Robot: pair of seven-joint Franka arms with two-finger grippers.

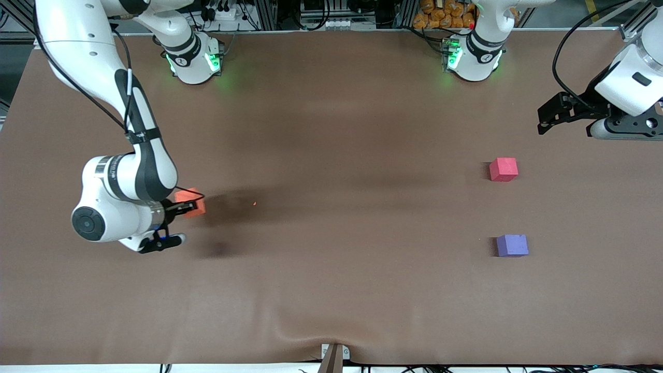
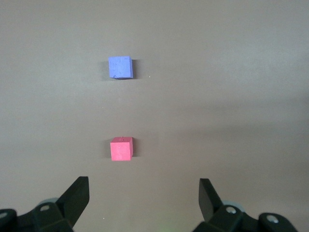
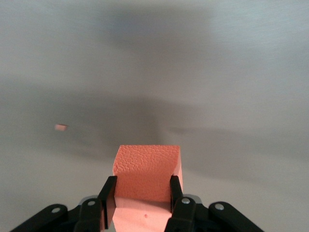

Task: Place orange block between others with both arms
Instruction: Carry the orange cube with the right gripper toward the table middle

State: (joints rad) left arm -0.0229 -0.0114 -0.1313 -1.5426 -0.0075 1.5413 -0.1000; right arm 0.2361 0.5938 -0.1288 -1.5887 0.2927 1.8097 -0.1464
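Note:
The orange block (image 1: pixel 189 201) (image 3: pixel 146 170) is clamped between the fingers of my right gripper (image 1: pixel 185 207) (image 3: pixel 143 193), which is shut on it near the right arm's end of the table; its shadow falls on the cloth beside it. The pinkish-red cube (image 1: pixel 503 169) (image 2: pixel 121 148) and the purple-blue cube (image 1: pixel 512 245) (image 2: pixel 120 66) rest on the table toward the left arm's end, the purple-blue one nearer the front camera, with a gap between them. My left gripper (image 1: pixel 545 120) (image 2: pixel 144 193) hangs open and empty, up beside those two cubes.
Brown cloth covers the table (image 1: pixel 331 280). A tiny orange crumb (image 1: pixel 254 203) (image 3: pixel 61 127) lies on it not far from the orange block. Both arm bases (image 1: pixel 194 59) (image 1: pixel 474 54) stand along the table's back edge. A small bracket (image 1: pixel 334 355) sits at the front edge.

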